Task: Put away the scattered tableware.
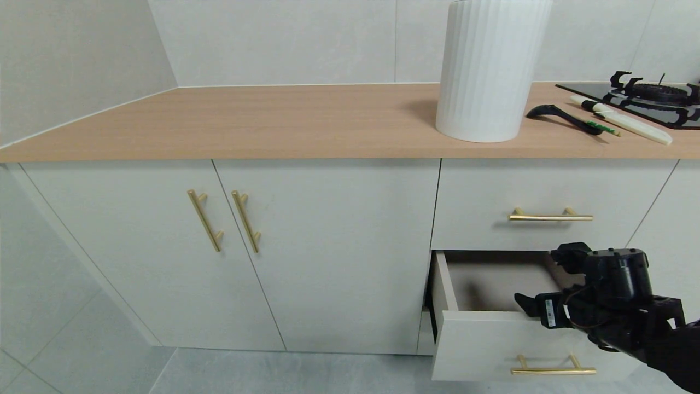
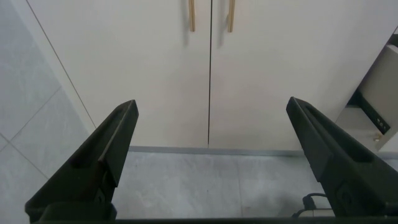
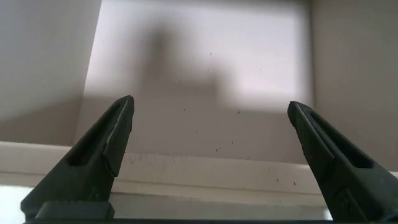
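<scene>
On the wooden countertop (image 1: 273, 120), at the right by the stove, lie a black spoon (image 1: 555, 114), a small green-handled utensil (image 1: 602, 129) and a long white knife (image 1: 623, 119). Below them the lower drawer (image 1: 481, 342) is pulled out. My right gripper (image 1: 547, 280) hangs open over the drawer's front edge with nothing between its fingers. In the right wrist view the right gripper (image 3: 210, 106) faces the drawer's bare inside (image 3: 199, 81). My left gripper (image 2: 211, 109) is open and holds nothing, low before the cabinet doors (image 2: 261, 68).
A tall white ribbed container (image 1: 486, 68) stands on the counter just left of the utensils. A black gas stove (image 1: 651, 98) sits at the far right. A closed drawer with a gold handle (image 1: 549, 217) is above the open one. Grey tiled floor (image 2: 205, 180) lies below.
</scene>
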Tool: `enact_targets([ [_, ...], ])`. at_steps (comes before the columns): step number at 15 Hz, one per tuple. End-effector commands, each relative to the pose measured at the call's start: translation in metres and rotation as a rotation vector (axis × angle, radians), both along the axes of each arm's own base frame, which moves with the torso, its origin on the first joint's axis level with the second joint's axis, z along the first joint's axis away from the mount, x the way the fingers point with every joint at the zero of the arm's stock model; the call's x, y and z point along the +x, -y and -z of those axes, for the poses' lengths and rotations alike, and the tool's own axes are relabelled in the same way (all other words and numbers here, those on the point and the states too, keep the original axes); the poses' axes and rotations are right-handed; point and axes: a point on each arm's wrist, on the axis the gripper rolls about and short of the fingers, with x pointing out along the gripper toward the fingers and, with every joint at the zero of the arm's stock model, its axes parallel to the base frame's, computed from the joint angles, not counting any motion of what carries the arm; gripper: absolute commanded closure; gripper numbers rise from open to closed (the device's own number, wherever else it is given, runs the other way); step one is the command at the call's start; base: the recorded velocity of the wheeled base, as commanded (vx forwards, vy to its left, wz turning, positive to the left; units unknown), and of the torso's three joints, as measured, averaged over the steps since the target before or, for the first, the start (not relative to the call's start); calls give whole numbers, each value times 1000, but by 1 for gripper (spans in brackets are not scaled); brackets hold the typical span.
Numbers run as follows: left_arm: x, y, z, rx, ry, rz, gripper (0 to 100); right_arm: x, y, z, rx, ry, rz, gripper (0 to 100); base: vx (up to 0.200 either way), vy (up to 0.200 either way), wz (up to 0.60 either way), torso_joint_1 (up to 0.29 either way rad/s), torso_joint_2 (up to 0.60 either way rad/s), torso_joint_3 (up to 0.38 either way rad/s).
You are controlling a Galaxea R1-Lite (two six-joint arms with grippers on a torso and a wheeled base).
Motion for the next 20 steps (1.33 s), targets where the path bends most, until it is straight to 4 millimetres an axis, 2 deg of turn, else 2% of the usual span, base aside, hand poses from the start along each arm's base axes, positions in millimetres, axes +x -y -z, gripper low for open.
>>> enact_targets([
  [1,0,0,0,0,-1,-1,0,-3,-2,-6,1,6,-12,0,0,0,0,0,0,0],
  [4,0,0,0,0,0,-1,0,-12,-2,-10,-44,-58,-42,0,0,0,0,0,0,0],
  [11,0,0,0,0,-1,-1,0,-32,-7,-31,-87,-221,-85,0,0,0,0,0,0,0],
  [15,0,0,0,0,0,-1,0,-55,-13,-45,-132,-339,-148,0,0,0,0,0,0,0],
  [20,0,0,0,0,0,-1,0,-74,-19,-45,-212,-453,-233,0,0,0,0,0,0,0],
])
